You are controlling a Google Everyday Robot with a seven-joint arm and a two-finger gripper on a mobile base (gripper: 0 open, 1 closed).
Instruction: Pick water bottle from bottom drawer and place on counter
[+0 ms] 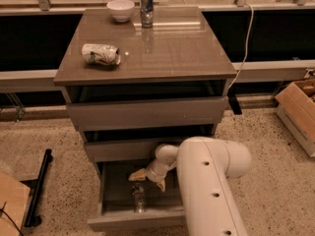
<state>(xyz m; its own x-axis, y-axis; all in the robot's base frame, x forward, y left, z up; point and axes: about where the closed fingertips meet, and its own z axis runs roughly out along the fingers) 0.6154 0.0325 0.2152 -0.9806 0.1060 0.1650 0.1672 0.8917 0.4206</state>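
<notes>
- Water bottle (139,198): a small clear bottle inside the bottom drawer (132,223), on the grey floor of the drawer near its front wall and left of its middle. I cannot tell whether it stands or leans.
- Gripper (146,181): mine, reaching into the same drawer from the right, at the end of a white arm (211,191) that fills the lower right of the view. It hangs above the drawer floor, toward the back of the drawer.
- Fingers (138,175): two pale yellow fingers, spread apart, with nothing between them. One tip points left and the other points down toward the drawer front.
- Bottle relative to fingers: the bottle lies just in front of the gripper, on the drawer-front side, almost directly below my left-pointing fingertip in the view. That finger covers the top of the bottle in the view, and the two are near. The bottle is outside the gap between the fingers.
- Drawers: the bottom drawer is pulled furthest out. The middle drawer (118,149) and the top drawer (147,113) above it are each pulled out a little, forming steps.
- Counter (187,53): a glossy grey-brown top. It carries a crushed white can (101,54) lying on its side at the left, a white bowl (120,9) at the back left, and a slim can (146,6) upright just right of the bowl.
- Surroundings: a cardboard box (298,114) sits on the speckled floor at the right edge of the view.
</notes>
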